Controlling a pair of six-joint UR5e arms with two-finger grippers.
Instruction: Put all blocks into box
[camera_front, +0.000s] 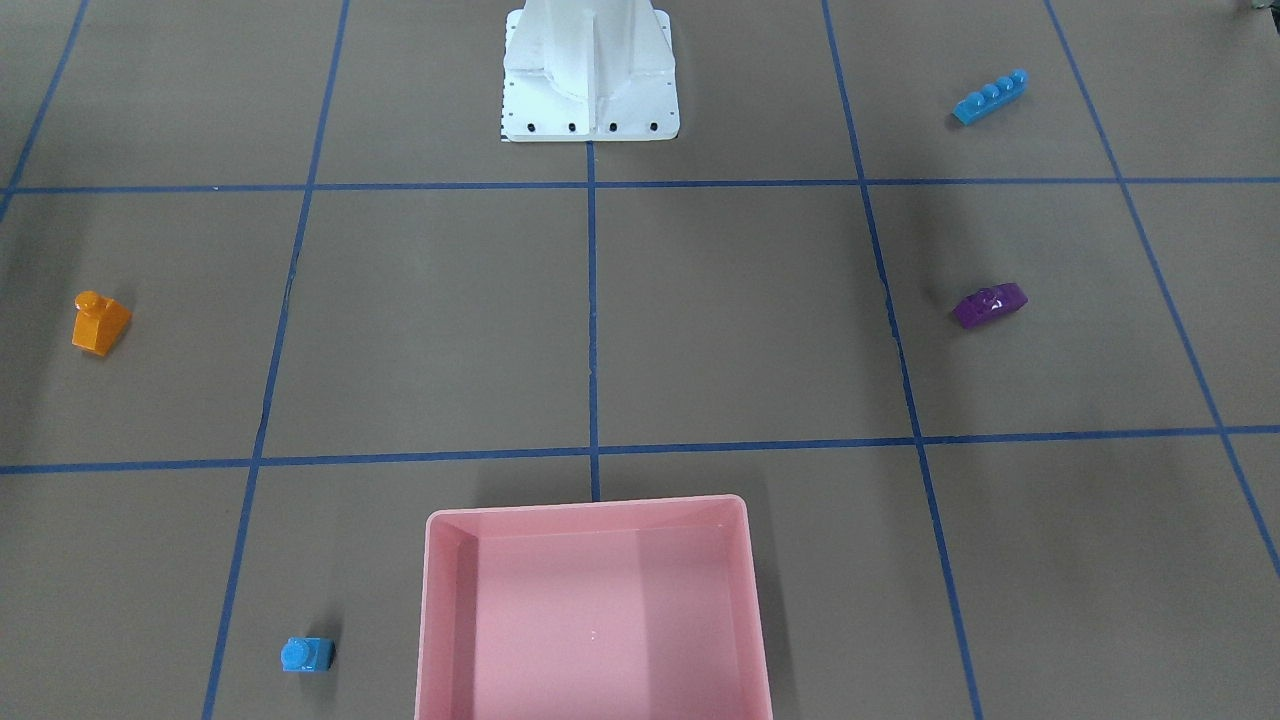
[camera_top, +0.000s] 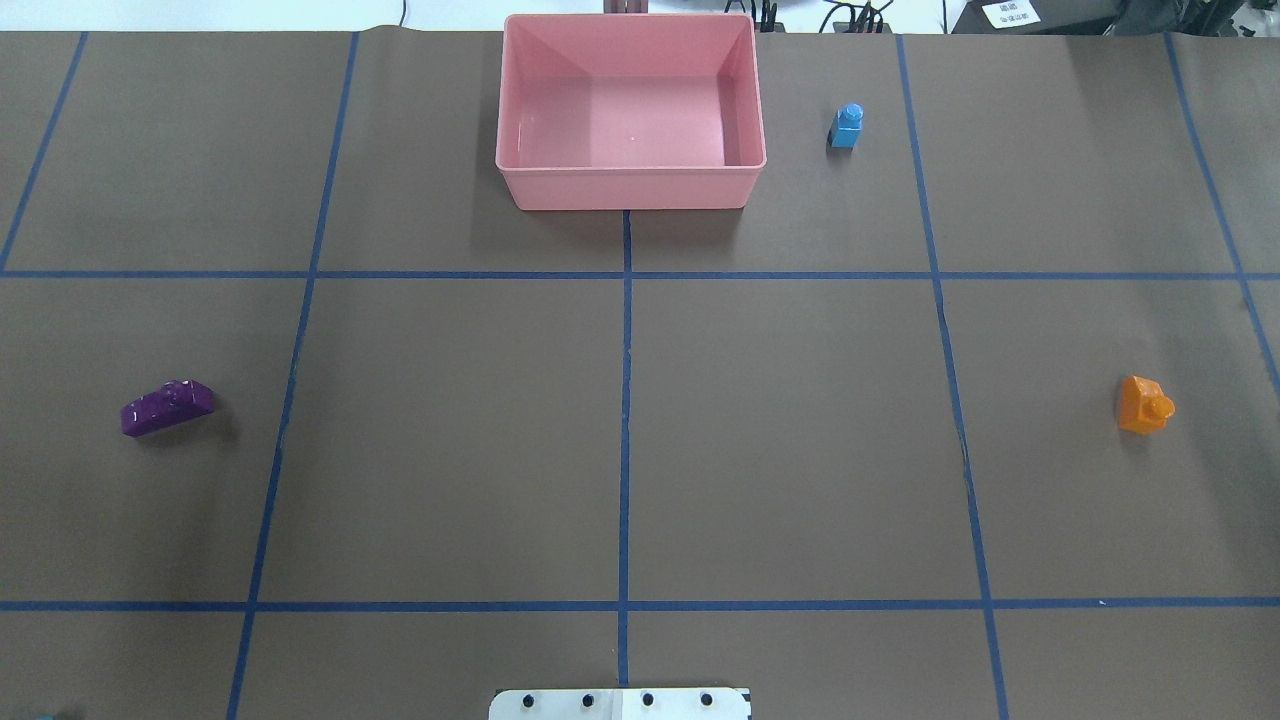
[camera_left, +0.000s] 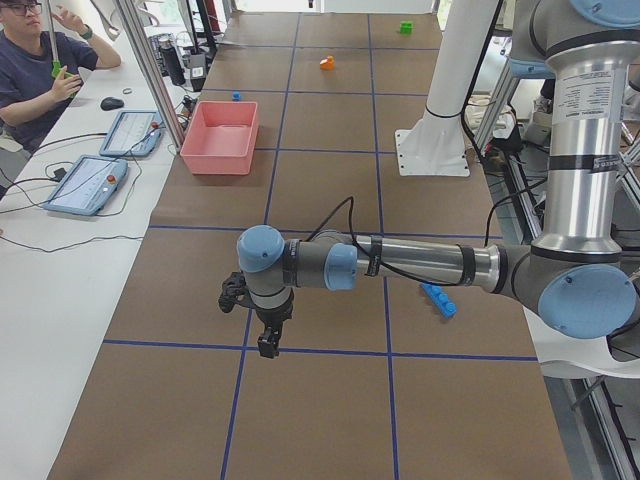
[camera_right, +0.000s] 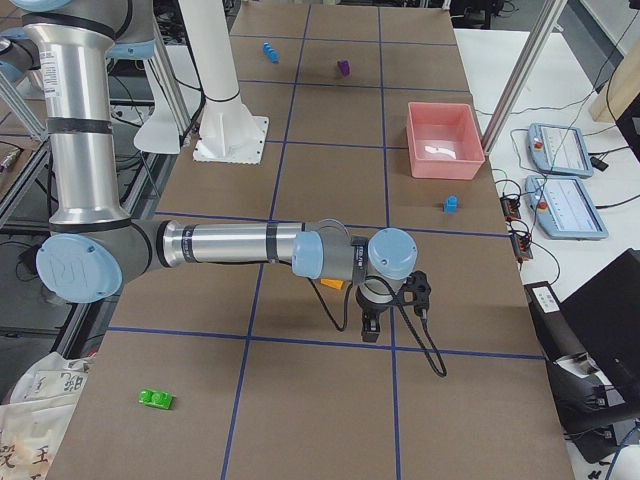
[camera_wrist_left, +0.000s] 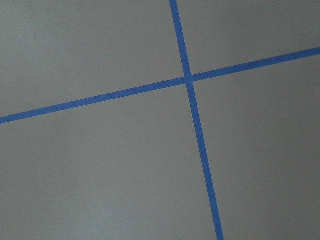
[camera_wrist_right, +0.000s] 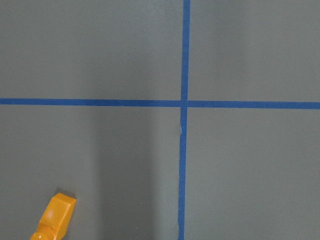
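Cannot tell whether left gripper (camera_left: 268, 345) or right gripper (camera_right: 370, 328) is released or clenched. One glossy orange studded block (camera_top: 1143, 405) lies well apart from the shallow pink plastic box (camera_top: 630, 190).

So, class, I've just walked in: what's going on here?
The job is putting blocks into the pink box, which is empty. The orange block, small blue block, purple block, long blue block and green block all lie scattered on the table. The left tool and right tool hang high over the table, touching no block.
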